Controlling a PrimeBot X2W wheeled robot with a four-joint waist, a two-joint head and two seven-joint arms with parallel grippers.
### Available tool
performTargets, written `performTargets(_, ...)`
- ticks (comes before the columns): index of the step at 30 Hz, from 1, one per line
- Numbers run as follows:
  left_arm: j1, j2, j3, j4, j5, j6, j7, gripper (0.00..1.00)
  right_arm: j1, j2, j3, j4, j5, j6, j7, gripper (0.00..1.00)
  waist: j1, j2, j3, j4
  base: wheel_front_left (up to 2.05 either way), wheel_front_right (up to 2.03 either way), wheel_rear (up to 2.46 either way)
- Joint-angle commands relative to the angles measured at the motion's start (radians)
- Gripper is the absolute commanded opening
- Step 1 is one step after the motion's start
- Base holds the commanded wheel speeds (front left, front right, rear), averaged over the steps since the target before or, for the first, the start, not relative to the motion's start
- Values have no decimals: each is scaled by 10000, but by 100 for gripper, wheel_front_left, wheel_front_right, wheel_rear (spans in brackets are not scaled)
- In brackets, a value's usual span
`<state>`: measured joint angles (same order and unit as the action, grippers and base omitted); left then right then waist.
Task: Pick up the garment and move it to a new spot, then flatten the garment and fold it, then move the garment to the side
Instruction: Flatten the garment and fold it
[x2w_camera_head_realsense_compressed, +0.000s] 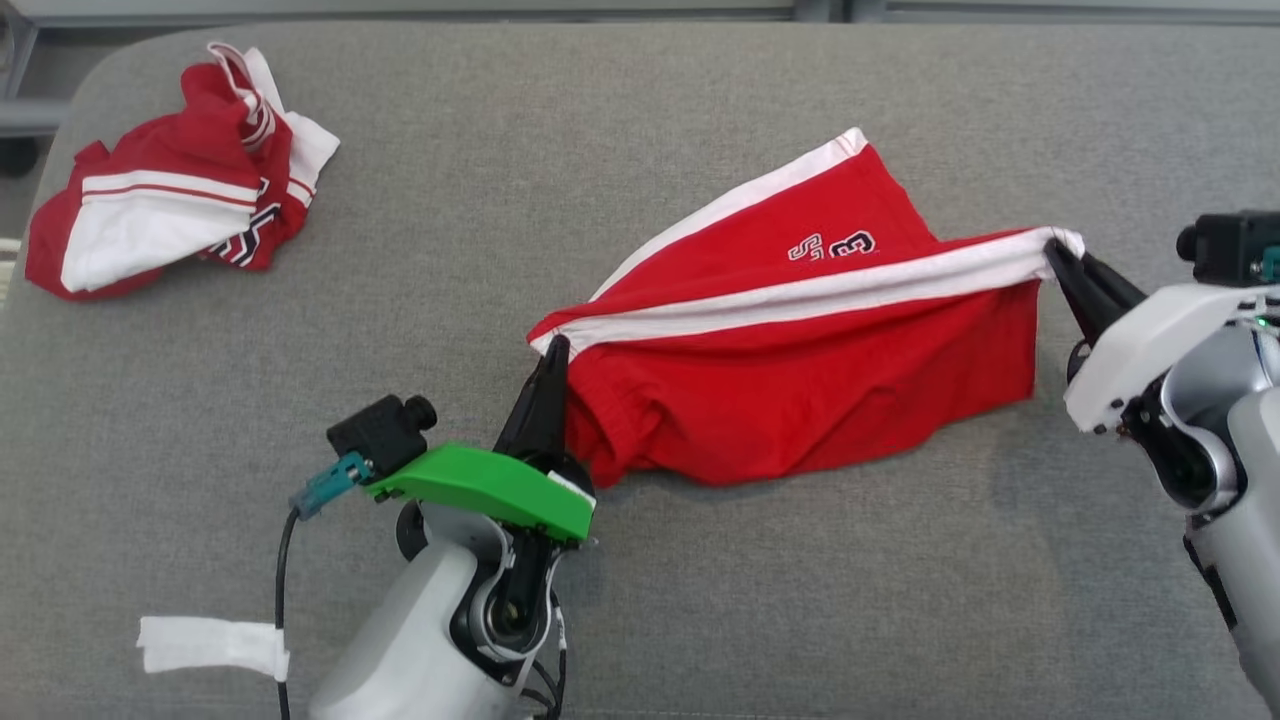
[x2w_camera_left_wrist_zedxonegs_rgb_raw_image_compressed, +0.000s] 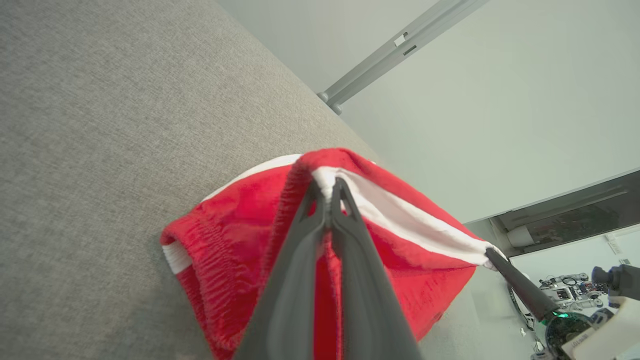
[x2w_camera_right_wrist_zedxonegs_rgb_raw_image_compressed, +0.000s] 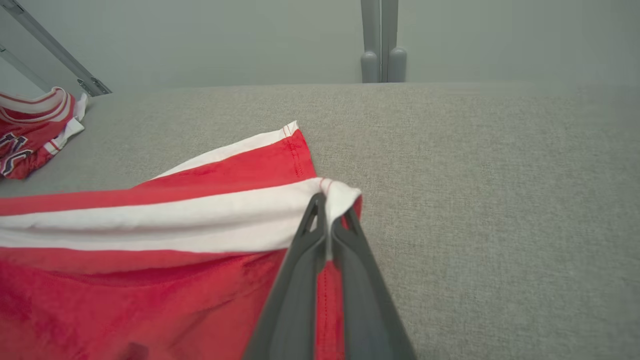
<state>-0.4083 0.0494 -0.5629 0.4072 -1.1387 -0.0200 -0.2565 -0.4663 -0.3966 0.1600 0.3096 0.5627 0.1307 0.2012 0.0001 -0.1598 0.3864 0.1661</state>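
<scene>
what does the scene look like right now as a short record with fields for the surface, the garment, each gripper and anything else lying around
surface: grey padded surface
garment: red shorts, stretched along the white side stripe between both grippers, not folded
left gripper: shut on the waistband end of the stripe
right gripper: shut on the hem end of the stripe
other cloth: crumpled red and white garment, far left, apart from the shorts
other item: white strip, near edge beside the left arm
</scene>
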Motion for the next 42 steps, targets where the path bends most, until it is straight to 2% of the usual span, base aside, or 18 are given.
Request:
performTargets(1,-384,24,-130,193,-215,41,-44,0,-455,-119,173,420,107,1,21,0,-1,-1,574,437,0,0,0)
performTargets(10,-1603,21,-751,964,-751,250,-88,0,-2951,-105,1671,2815,324,1,-163,0,-1,-1,1109,815,0,0,0)
performTargets(21,-1982,25,-584,1156,-826,559,-92,0,-4806,-34,3017,4924,651,1,-683,0,-1,-1,1332,1099,0,0,0)
performTargets(34,-2105,25,-955,1486,-1337,664,-93,0,-5850,-142,4721,6347,1250,1,-1360,0,-1,-1,1351,1309,0,0,0)
performTargets(36,-2155,27,-927,1564,-1366,669,-93,0,-5939,-157,4899,6513,1327,1,-1569,34,-1,-1,1329,1307,0,0,0)
performTargets(37,-2173,28,-883,1611,-1333,695,-93,0,-5980,-148,4998,6557,1376,-1,-1709,58,-1,-1,1318,1303,0,0,0)
performTargets(38,-2190,32,-868,1663,-1236,719,-93,13,-6015,-125,5104,6587,1424,-1,-1828,100,-1,-1,1306,1293,0,0,0)
performTargets(39,-2210,30,-898,1703,-1104,702,-93,55,-6051,-114,5224,6590,1464,1,-1925,100,-1,-1,1294,1277,0,0,0)
performTargets(40,-2214,28,-931,1720,-989,640,-93,100,-6082,-109,5365,6577,1519,1,-1995,100,-1,-1,1284,1259,0,0,0)
performTargets(42,-2205,28,-974,1764,-694,538,-94,100,-6089,-132,5716,6448,1631,1,-2070,100,-1,-1,1262,1221,0,0,0)
